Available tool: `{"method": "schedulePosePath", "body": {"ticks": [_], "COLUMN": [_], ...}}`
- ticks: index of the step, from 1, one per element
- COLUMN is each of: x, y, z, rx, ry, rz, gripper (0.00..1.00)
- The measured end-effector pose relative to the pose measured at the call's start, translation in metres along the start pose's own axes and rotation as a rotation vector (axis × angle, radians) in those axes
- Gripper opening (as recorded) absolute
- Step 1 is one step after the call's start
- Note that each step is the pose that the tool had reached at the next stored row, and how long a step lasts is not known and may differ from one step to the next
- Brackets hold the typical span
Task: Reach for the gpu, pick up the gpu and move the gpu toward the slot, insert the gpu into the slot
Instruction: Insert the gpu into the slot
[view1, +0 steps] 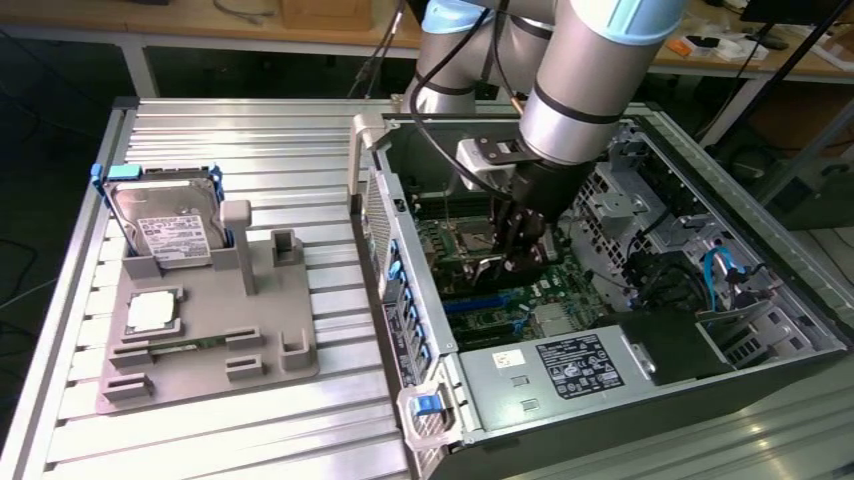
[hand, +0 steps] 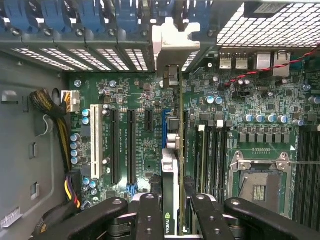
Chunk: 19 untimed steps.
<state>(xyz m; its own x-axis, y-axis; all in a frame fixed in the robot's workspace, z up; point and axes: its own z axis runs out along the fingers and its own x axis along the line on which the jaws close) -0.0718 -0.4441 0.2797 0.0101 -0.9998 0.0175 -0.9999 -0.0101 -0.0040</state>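
My gripper (view1: 519, 264) grasps the gpu (hand: 170, 167) edge-on, so its connector edge faces the green motherboard (hand: 130, 95). The card hangs inside the computer case (view1: 380, 210), aligned along the blue slot (hand: 163, 127), ready for seating.

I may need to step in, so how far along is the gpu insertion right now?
Done: the gpu is picked up and carried into the case. In hand: the tool is shut on it, holding it edge-on along the blue slot, with its bracket at the case's rear. Left: full seating can't be confirmed from here, and the tool hasn't let go.
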Motion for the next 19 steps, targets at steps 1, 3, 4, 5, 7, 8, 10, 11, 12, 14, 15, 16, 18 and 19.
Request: {"method": "schedulePosePath", "body": {"ticks": [1,3,4,5,7,8,10,11,12,14,15,16,18,19], "x": [0.0001,0.0006,0.001,0.0016,0.0036,0.0049,0.0076,0.0083,0.0085,0.0085,0.0085,0.0085,0.0085,0.0084], "y": [0.0,0.0,0.0,-0.0001,0.0,0.0,0.0,0.0001,0.0001,0.0006,0.0007,0.0008,0.0014,0.002], "z": [0.0001,0.0002,0.0002,0.0002,0.0004,0.0005,0.0008,0.0009,0.001,0.0012,0.0013,0.0014,0.0015,0.0016], "rx": [0.0,0.0,-0.0001,-0.0001,-0.0001,0.0,-0.0001,-0.0001,0.0,-0.0001,-0.0001,-0.0001,-0.0001,0.0], "ry": [-0.0001,-0.0001,0.0,0.0,0.0,0.0,0.0001,0.0,0.0,0.0001,0.0,0.0001,0.0,-0.0002], "rz": [0.003,0.004,0.004,0.004,0.004,0.004,0.004,0.004,0.004,0.004,0.004,0.004,0.004,0.004], "gripper": [0.27,0.27,0.27,0.27,0.27,0.27,0.27,0.27,0.27,0.27,0.27,0.27,0.27,0.27]}}
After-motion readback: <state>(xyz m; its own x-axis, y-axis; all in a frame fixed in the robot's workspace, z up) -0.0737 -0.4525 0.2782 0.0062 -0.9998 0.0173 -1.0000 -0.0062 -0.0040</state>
